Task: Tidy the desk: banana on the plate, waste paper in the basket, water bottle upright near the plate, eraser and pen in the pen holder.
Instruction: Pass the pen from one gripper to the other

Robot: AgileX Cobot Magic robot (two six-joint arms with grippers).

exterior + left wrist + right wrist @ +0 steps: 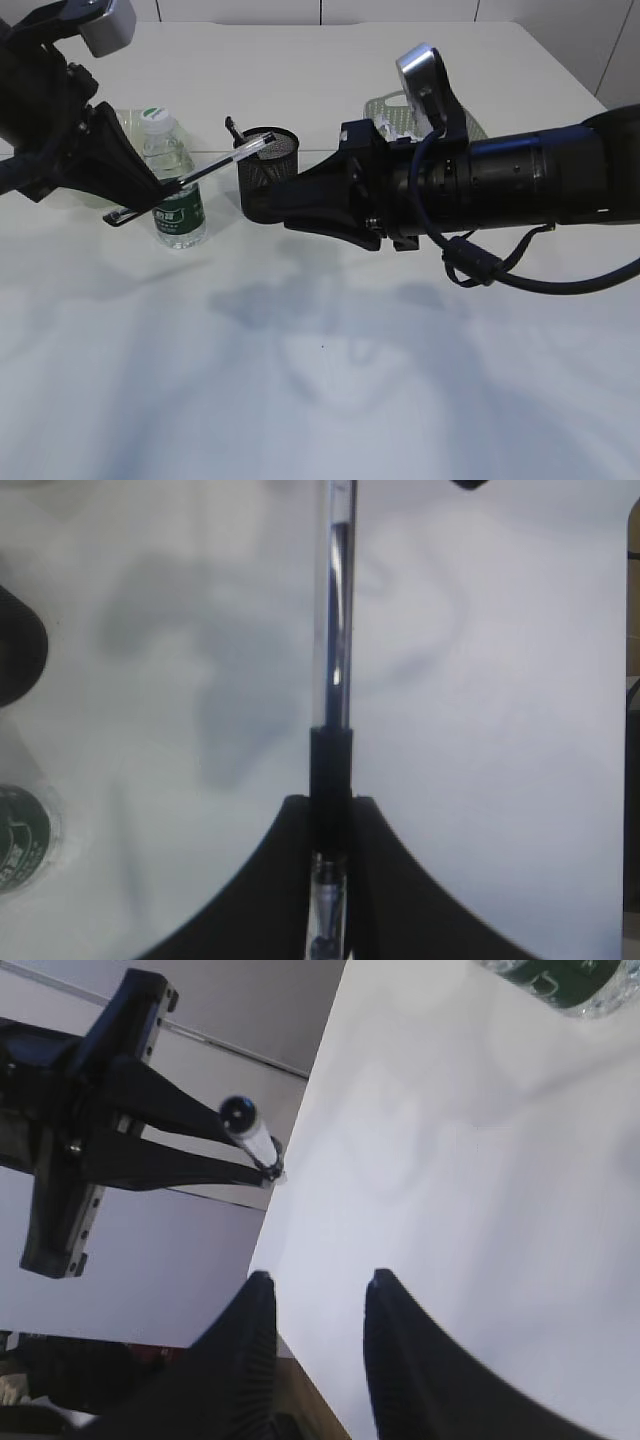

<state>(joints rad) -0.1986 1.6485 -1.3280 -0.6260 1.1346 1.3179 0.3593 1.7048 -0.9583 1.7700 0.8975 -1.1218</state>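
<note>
The left gripper [330, 880] is pinching the pen [335, 630] between its two black fingers, jaws pressed together on the dark grip section, so most of the clear barrel is sticking out in front. In the exterior view this pen [215, 165] is lying at a slant above the desk [320, 380], its far tip reaching to the rim of the pen holder [268, 160] and its low end hanging near the water bottle [175, 195], which is standing upright just beside the plate [128, 125]. The right gripper [315, 1340] is hovering with its jaws apart and nothing between them, close to the right side of the holder; the basket [385, 110] is partly hidden behind this arm. The pen is looking light, stiff and smooth, so I think it can slip or turn in the jaws; holding it nearer to the middle would give better control when tipping it into the cup.
</note>
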